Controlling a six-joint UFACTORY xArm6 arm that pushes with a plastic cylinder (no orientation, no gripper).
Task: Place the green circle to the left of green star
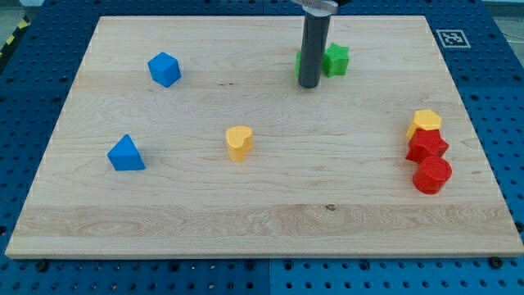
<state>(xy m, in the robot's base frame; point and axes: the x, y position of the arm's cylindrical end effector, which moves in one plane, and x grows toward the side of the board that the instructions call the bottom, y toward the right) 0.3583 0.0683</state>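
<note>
**Inspector:** Your tip point(309, 84) stands near the view's top, right of centre. It is a bare rod; it has nothing to open, close or grip, and holds nothing. It can only push.

**Operator:** Where is the green circle?

**Inspector:** A sliver of green shows at the rod's left edge, about point(299, 61). I take that for the green circle, but the rod hides most of it and the shape cannot be confirmed. The green star point(335, 60) lies just beside the rod, at roughly 1 o'clock from your tip.

**Operator:** Is the step finished, then?

**Inspector:** In my judgement it is close: the green sliver already sits at 9 o'clock of the star. Whether the two blocks touch, I cannot tell.

**Operator:** How should you have it done?

**Inspector:** Keep your tip off the star. Any push toward 1 or 3 o'clock would likely shove the star and undo the arrangement. If the circle needs trimming, come around to the side away from the star and nudge in short strokes along the 9-to-3 line. Work slowly; a round block may slip off a rod if struck off-centre.

**Operator:** Anything else in the way?

**Inspector:** No. The blue cube point(164, 69), blue triangle point(126, 154) and yellow heart point(239, 142) lie well apart toward 8 to 9 o'clock. The yellow hexagon point(425, 122), red star point(427, 146) and red cylinder point(432, 174) cluster toward 4 o'clock.
</note>
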